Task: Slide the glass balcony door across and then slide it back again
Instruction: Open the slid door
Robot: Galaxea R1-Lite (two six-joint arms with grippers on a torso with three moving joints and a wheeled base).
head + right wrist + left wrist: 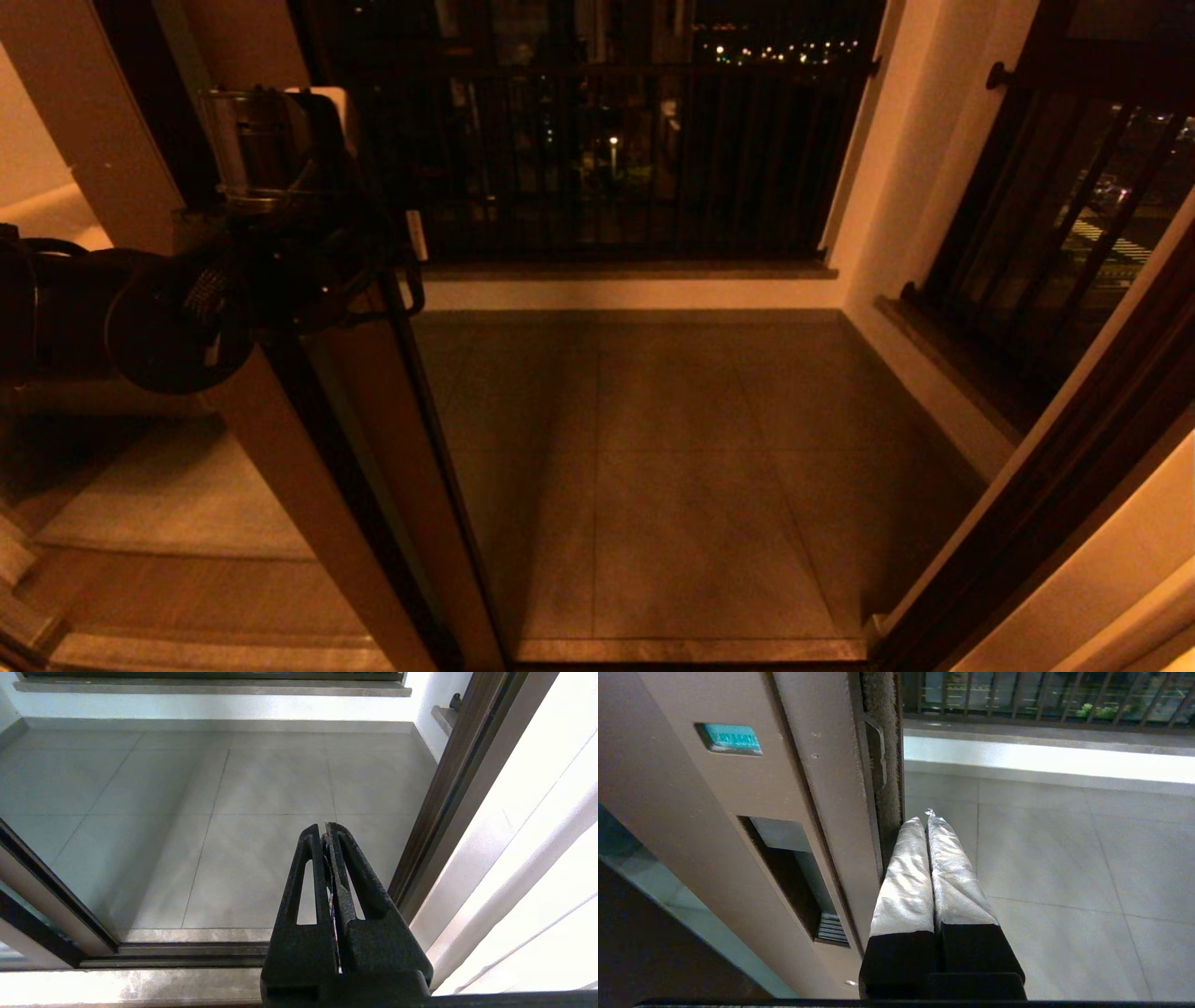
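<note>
Brown-framed glass balcony door (738,826): upright runs vertical, its free edge touching my left gripper (927,821) side-on; jaws shut, holding nothing. Right gripper (325,833) parked, jaws shut, farther off.

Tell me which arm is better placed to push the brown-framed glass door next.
The left. The left gripper, shut, sits right at the edge of the brown-framed glass door, beside its recessed handle. The right gripper, shut, hangs apart from it over the tiled floor.

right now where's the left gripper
Left gripper, shut, sits against the leading edge of the glass balcony door, beside its recessed handle, left in the head view.
</note>
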